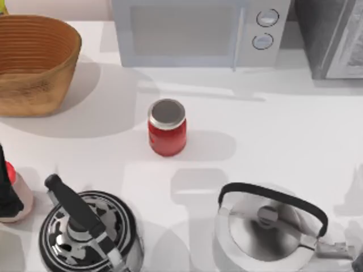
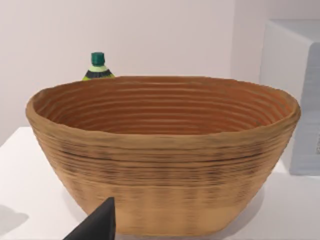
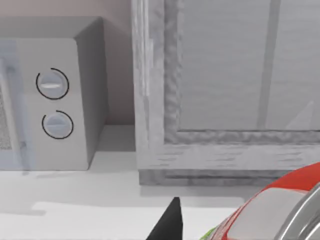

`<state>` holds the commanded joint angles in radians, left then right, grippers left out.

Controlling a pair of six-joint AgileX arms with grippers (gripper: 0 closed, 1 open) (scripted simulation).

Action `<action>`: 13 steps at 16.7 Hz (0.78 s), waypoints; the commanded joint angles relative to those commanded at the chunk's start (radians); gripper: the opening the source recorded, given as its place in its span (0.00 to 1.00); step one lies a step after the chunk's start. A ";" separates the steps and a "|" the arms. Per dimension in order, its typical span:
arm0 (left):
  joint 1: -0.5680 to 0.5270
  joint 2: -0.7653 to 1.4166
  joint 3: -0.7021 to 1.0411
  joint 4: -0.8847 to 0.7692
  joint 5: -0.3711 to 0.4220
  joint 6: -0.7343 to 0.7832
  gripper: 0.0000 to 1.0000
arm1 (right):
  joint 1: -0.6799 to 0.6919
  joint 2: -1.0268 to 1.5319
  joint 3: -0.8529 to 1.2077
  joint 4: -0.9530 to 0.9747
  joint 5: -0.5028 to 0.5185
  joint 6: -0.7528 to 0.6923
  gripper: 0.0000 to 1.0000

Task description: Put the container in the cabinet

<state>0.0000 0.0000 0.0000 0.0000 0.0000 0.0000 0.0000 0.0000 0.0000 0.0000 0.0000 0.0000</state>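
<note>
Right gripper [image 3: 200,220]: you've got it clamped on red, green-and-yellow drink can [image 3: 272,210].
Cabinet: grey framed-door unit [image 3: 225,100], far right, door shut.
Left gripper [image 2: 97,225]: by woven basket [image 2: 165,155]; claw state – can't tell.

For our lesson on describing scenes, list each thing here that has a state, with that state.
cabinet: door shut.
microwave: door shut.
red jar: upright, lid on.
basket: upright.
black-and-white kettle: upright, lid on.
silver kettle: upright, lid on.
container: outside the cabinet, held in right gripper.
left gripper: parked facing the basket.

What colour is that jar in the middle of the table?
The jar is red with a grey lid, clearest in the top view.
</note>
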 joint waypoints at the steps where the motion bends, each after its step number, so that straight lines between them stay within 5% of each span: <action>1: 0.000 0.000 0.000 0.000 0.000 0.000 1.00 | 0.000 0.000 0.000 0.000 0.000 0.000 0.00; 7: 0.000 0.000 0.000 0.000 0.000 0.000 1.00 | 0.021 0.069 0.085 -0.032 0.005 0.016 0.00; 13: 0.000 0.000 0.000 0.000 0.000 0.000 1.00 | 0.073 0.324 0.431 -0.129 0.032 0.050 0.00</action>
<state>0.0000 0.0000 0.0000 0.0000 0.0000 0.0000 0.0734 0.3241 0.4310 -0.1292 0.0316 0.0498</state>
